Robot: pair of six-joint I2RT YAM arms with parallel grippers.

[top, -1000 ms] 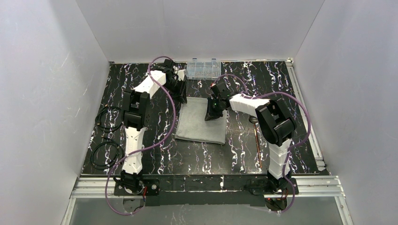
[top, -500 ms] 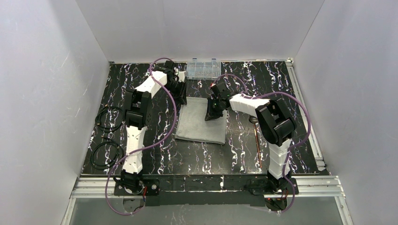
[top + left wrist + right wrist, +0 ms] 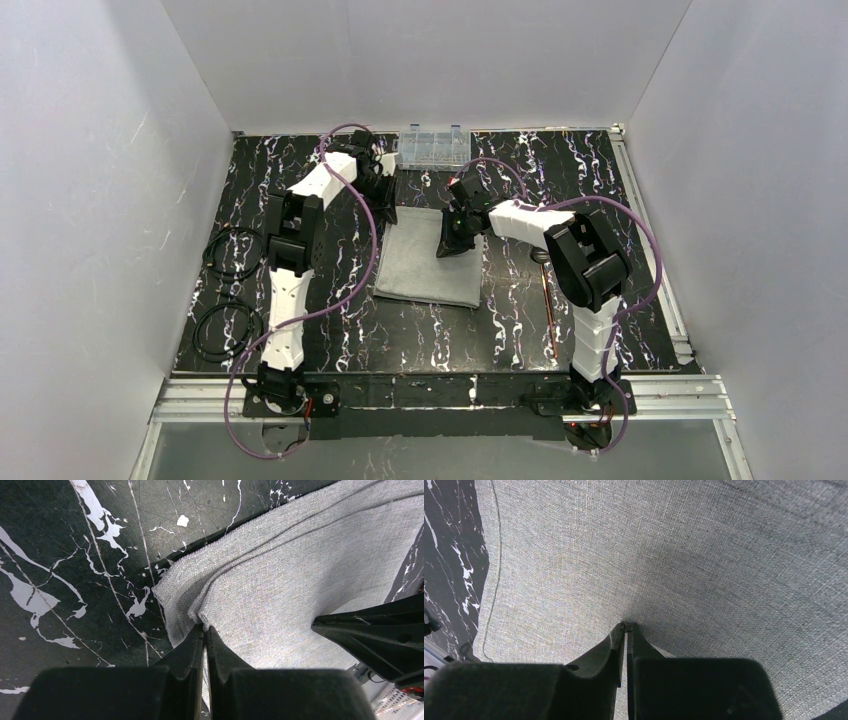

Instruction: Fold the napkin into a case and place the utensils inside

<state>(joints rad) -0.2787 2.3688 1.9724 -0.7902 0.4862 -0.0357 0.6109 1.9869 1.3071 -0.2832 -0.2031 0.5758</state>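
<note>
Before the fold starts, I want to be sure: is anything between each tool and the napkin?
Nothing visible is. The left tool is shut on a layered corner of the napkin, and the right tool pinches the cloth near its middle. Both touch the fabric directly.

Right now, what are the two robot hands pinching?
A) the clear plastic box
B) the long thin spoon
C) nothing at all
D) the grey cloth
D: in the wrist views, the left gripper and the right gripper each have their jaws closed on a small pinch of the grey napkin.
</note>
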